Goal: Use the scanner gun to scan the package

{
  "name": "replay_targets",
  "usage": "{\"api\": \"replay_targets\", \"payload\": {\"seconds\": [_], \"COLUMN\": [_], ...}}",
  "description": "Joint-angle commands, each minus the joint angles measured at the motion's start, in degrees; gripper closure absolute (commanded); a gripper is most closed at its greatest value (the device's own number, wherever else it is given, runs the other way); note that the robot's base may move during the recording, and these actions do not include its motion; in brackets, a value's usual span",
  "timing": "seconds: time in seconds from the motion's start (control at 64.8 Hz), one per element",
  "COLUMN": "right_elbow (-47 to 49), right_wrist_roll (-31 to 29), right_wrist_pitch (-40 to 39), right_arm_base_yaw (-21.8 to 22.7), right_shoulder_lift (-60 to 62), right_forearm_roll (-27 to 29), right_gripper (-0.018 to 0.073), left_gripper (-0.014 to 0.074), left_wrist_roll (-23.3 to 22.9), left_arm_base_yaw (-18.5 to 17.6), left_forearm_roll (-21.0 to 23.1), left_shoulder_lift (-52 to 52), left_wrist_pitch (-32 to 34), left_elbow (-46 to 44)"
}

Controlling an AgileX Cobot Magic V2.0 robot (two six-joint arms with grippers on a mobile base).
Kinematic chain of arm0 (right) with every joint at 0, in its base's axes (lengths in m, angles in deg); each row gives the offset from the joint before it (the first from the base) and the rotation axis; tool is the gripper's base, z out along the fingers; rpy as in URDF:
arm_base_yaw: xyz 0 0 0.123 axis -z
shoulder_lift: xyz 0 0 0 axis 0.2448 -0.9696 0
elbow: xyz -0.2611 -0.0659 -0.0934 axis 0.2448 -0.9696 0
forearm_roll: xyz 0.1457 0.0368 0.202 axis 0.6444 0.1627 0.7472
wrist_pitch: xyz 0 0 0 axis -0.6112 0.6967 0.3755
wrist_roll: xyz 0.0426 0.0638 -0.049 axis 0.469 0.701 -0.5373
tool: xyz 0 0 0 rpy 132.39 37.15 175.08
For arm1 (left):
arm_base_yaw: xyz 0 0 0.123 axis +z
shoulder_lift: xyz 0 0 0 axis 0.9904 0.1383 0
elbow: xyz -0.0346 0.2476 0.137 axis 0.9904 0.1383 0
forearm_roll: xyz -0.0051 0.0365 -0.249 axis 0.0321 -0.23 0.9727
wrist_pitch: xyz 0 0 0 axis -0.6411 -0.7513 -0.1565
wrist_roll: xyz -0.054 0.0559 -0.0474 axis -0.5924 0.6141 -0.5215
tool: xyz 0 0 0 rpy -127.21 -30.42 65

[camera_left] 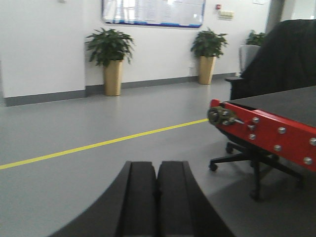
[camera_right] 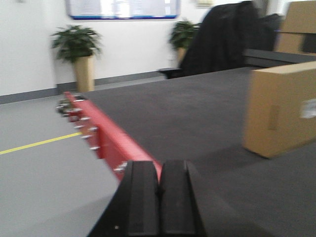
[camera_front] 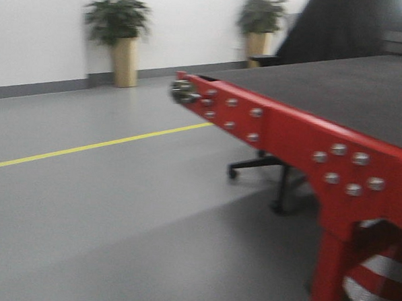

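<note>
Approach stage, by my read: left jaws and right jaws were both pressed together, holding nothing, and no scanner showed anywhere. The box stood upright on the bench, off to the right. Next call: locate the scanner, spread the jaws, grip it

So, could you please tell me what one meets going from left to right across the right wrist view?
Potted plant → second potted plant → black draped shape → cardboard box.
</note>
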Motion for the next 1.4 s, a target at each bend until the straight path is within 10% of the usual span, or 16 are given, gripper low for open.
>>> {"api": "replay_targets", "payload": {"seconds": [0.0, 1.388], "right_elbow": [0.0, 0.0], "right_wrist_roll": [0.1, 0.1], "right_wrist_pitch": [-1.3, -1.3], "right_arm_base_yaw": [0.1, 0.1], "right_shoulder_lift": [0.1, 0.1], "right_forearm_roll": [-0.5, -0.5], "right_gripper": [0.0712, 0.0712], "left_gripper": [0.0708, 0.0708], "left_wrist_roll": [-0.1, -0.1], "left_arm_base_yaw": [0.1, 0.1], "left_forearm_roll": [0.0, 0.0], "left_shoulder_lift": [-0.2, -0.2], "left_wrist_pitch": [0.8, 0.8], "left_elbow": [-0.1, -0.1]}}
